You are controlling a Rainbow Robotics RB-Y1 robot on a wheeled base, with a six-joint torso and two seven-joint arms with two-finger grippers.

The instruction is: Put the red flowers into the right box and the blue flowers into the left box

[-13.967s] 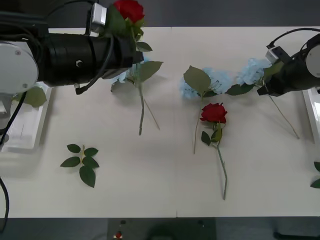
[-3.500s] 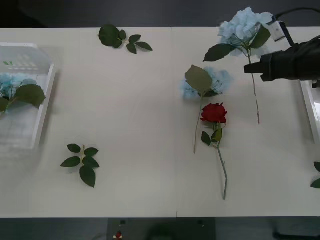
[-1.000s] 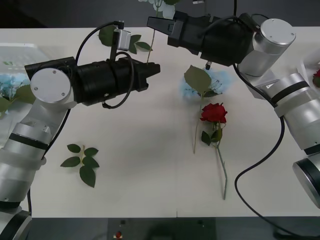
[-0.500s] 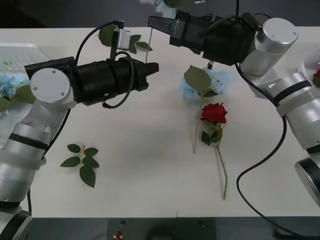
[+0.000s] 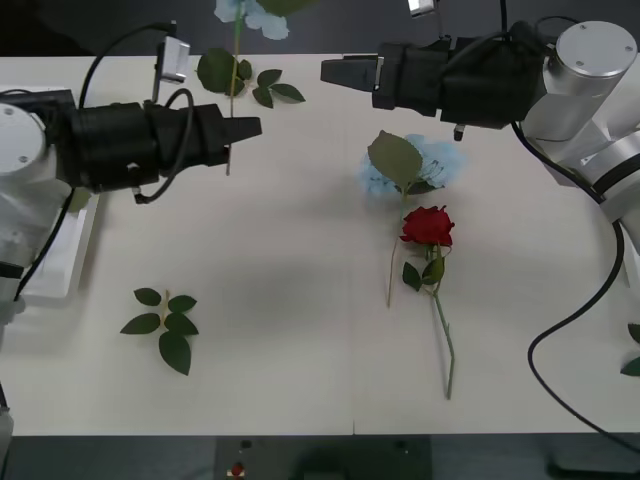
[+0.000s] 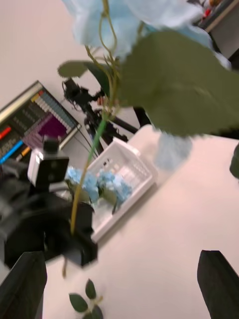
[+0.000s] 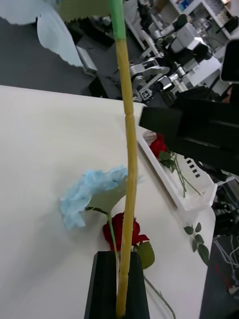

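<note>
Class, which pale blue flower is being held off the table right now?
The pale blue flower at the far edge, its stem pinched by the left gripper. The other blue flower lies on the table beside the red rose.

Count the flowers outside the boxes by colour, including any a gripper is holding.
Blue flowers: 2, one lying on the table at, one held by the left gripper
Red flowers: 1
Total: 3
</note>
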